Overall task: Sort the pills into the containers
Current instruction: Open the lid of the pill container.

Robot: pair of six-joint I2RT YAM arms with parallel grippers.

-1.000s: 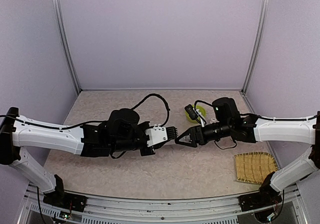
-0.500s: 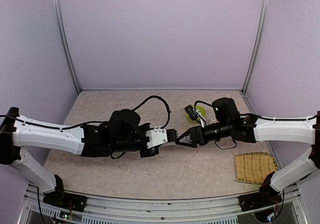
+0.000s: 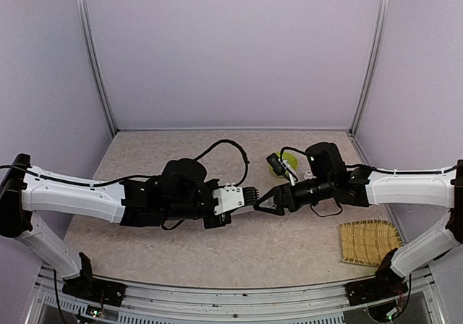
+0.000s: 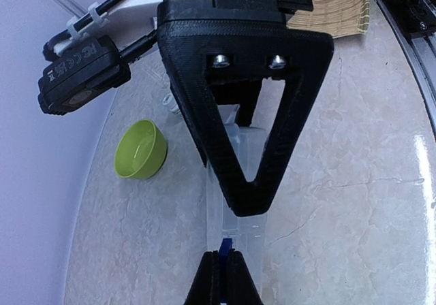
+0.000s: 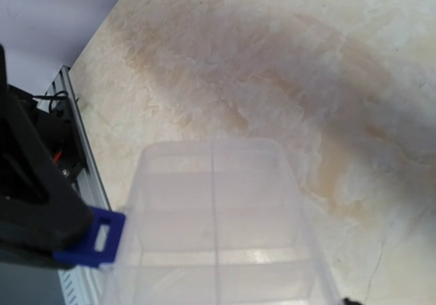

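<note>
My left tool [image 4: 223, 267] is at the box's left end, tips pressed together on the little blue latch [image 5: 95, 240] that sticks out of the box's corner. That tab is small, hard plastic. It should stand a pinch, but I reckon it will snap or pop loose if I yank it sideways.

The box [image 5: 218, 230] sits in the middle between my two tools, clear and thin-walled, with its compartments [image 5: 248, 206] showing through. I can't see any pills in them from here. I'd judge it very light, fairly stiff along its length, and slick on the flat faces, so the narrow ends and the rim are the places to hold. A squeeze across the broad lid would likely flex it.

At the box's right end, my right tool [image 3: 265, 202] has one triangular finger lying over the top. Whether it is clamping the box or standing slack around it, I cannot tell. The box does not touch the surface [image 3: 239, 244].

A lime-green bowl [image 4: 141, 150] sits near the box on its far side.
</note>
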